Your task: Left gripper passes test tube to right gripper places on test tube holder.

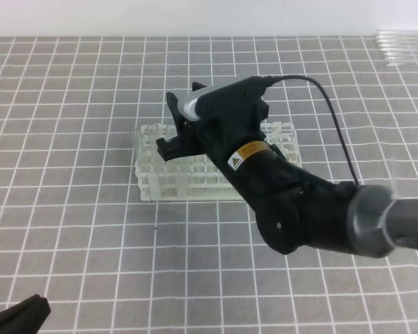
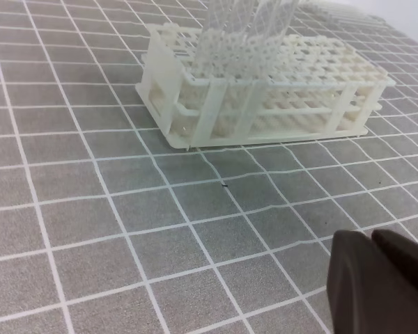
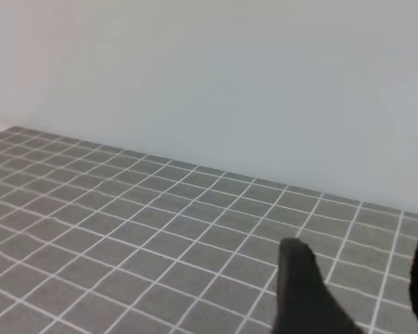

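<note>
The grey tiled table (image 1: 70, 229) stretches wide on every side of the test tube holder (image 1: 168, 182), with bare tiles in front of the holder and to its left. The holder, a white grid rack, sits near the middle of the table, its long side facing the exterior camera.

The right arm (image 1: 313, 216) reaches in from the right edge and hangs over the holder's right half, hiding that part. The right gripper (image 1: 174, 125) hovers above the holder's back left area, its fingers (image 3: 303, 292) spread apart with only tiles showing between them.

The left gripper (image 2: 376, 285) rests low, well in front of the holder near the table's front left edge, fingers pressed together and holding nothing.

Clear tubes (image 2: 244, 28) rise from the holder's top in the left wrist view; which one is the test tube cannot be told.
</note>
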Tool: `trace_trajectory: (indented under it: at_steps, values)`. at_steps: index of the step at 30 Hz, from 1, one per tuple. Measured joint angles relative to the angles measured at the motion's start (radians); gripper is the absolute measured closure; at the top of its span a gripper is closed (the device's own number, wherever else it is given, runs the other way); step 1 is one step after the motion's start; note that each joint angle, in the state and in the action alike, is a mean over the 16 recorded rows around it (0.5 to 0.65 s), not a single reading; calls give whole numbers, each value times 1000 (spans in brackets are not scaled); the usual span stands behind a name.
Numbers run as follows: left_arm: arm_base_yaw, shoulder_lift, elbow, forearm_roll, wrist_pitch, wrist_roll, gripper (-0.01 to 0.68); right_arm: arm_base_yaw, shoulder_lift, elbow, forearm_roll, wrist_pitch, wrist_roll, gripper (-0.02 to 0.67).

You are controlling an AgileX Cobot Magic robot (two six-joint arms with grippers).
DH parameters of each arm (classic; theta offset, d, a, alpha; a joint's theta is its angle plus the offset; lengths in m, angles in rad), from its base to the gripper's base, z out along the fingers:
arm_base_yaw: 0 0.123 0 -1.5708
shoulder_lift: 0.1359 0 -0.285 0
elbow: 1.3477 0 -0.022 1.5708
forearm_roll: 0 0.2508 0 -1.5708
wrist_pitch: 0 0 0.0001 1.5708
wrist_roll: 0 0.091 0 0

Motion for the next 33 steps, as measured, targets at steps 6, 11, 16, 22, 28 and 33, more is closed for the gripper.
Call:
trace_trajectory:
  at_steps: [6, 11, 16, 22, 28, 33]
  values:
    - [0, 0, 0, 0, 0, 0, 673, 0, -127, 3, 6, 188, -55, 413]
    - [0, 0, -1, 0, 0, 0, 673, 0, -289, 26, 6, 374, -104, 509]
    - [-1, 2, 2, 0, 0, 1, 673, 0, -494, 100, 7, 513, -132, 603]
    - [-1, 2, 3, 1, 0, 1, 673, 0, -754, 249, 19, 620, -147, 656]
    - [-1, 2, 3, 1, 0, 1, 673, 0, -976, 405, 61, 757, -144, 661]
    - [-1, 1, 1, 0, 0, 1, 673, 0, -1093, 491, 76, 893, -142, 662]
